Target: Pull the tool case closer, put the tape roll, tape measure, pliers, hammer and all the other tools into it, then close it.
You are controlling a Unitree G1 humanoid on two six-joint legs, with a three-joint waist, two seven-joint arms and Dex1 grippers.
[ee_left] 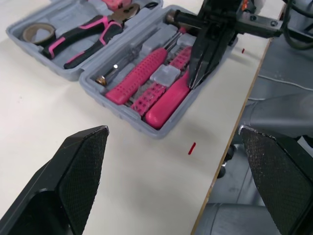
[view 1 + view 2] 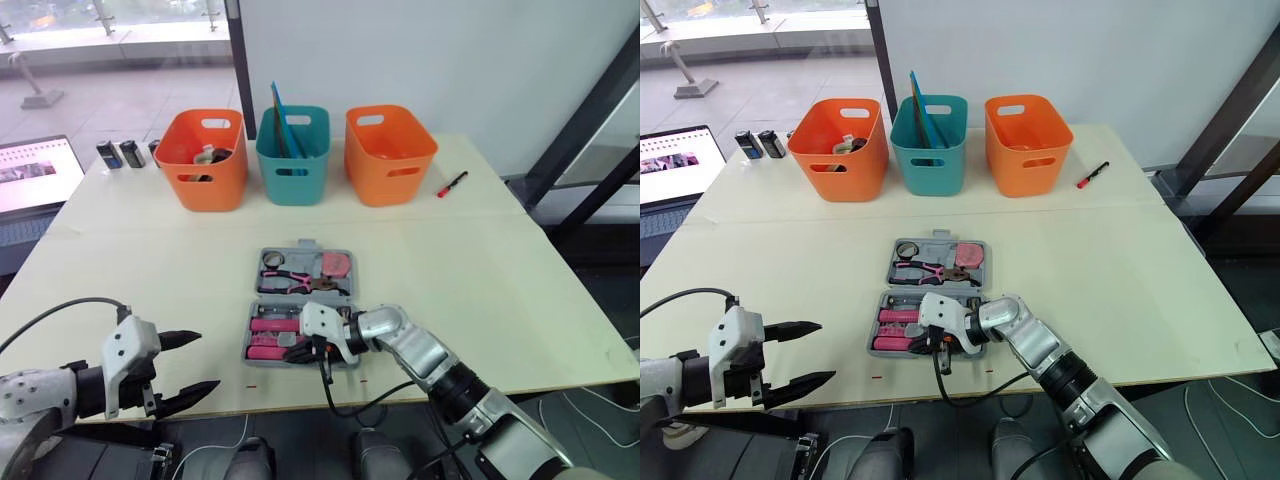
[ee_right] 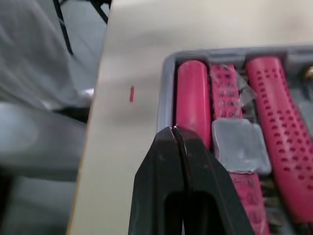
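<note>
Table (image 2: 500, 280): grey tool case (image 2: 298, 297) open.

I get head stereo pair high up, facing forward and down over surface (image 2: 480, 260); both eyes share whole scene, right eye shifted slightly sideways. Tool case (image 2: 300, 305) mid-frame, bins (image 2: 292, 155) at far side. Left wrist camera looks along left gripper (image 1: 172, 131), moderately close, aimed obliquely at tool case; I see it share case and right gripper (image 1: 193, 81) with head pair. Right wrist camera very near, looking along right gripper at case's corner by surface's near edge.
</note>
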